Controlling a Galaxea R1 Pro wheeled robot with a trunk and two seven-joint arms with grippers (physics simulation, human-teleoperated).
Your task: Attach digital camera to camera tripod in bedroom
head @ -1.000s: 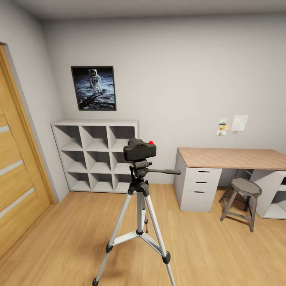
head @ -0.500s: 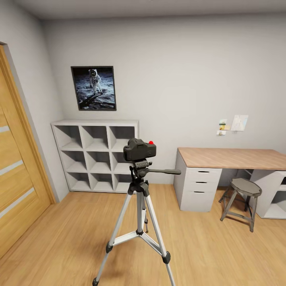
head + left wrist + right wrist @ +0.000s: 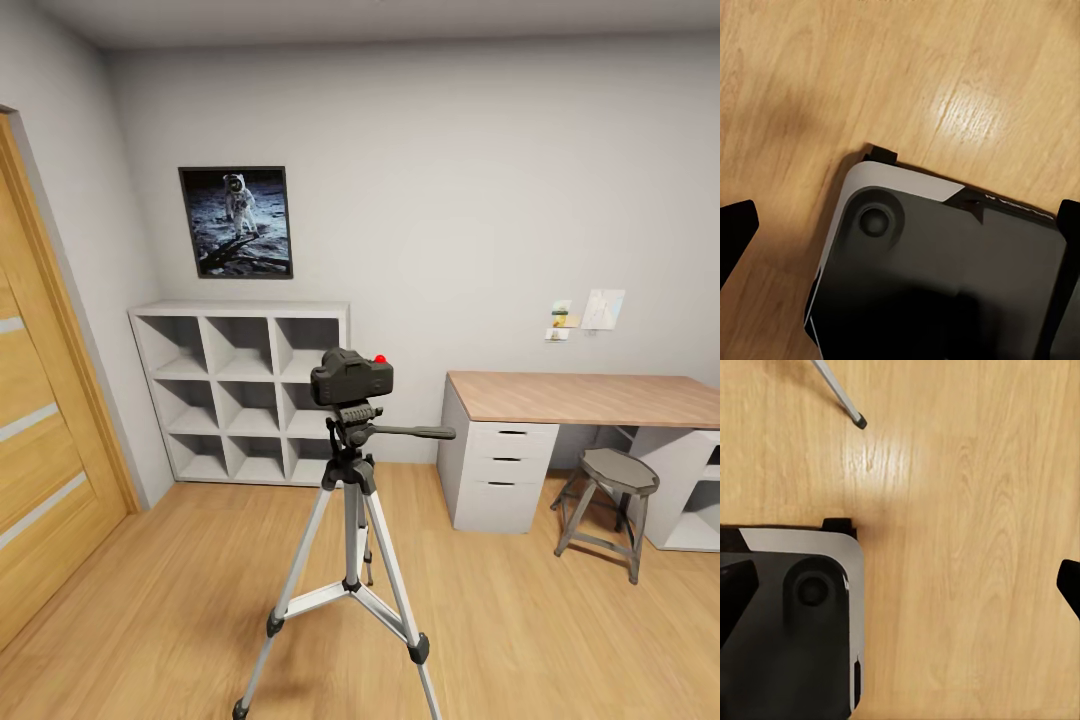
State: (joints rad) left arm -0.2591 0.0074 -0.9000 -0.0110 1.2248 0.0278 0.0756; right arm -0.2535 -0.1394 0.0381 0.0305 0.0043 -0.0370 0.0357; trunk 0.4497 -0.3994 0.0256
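Observation:
The digital camera (image 3: pixel 351 377), black with a red button on top, sits on the black head of the camera tripod (image 3: pixel 349 545) in the middle of the bedroom floor. The pan handle (image 3: pixel 415 432) sticks out to the right. Three silver legs spread down to the wood floor. One leg's black foot (image 3: pixel 859 423) shows in the right wrist view. My left gripper (image 3: pixel 900 229) hangs open over the floor and my own base, its fingertips (image 3: pixel 735 229) far apart. My right gripper (image 3: pixel 902 585) is open too, holding nothing.
A white cube shelf (image 3: pixel 242 392) stands against the back wall under an astronaut poster (image 3: pixel 236 221). A wood-topped desk (image 3: pixel 585 400) with drawers and a round stool (image 3: pixel 612 505) are at the right. A wooden door (image 3: pixel 45 440) is at the left. My dark base (image 3: pixel 945 285) shows below the left gripper.

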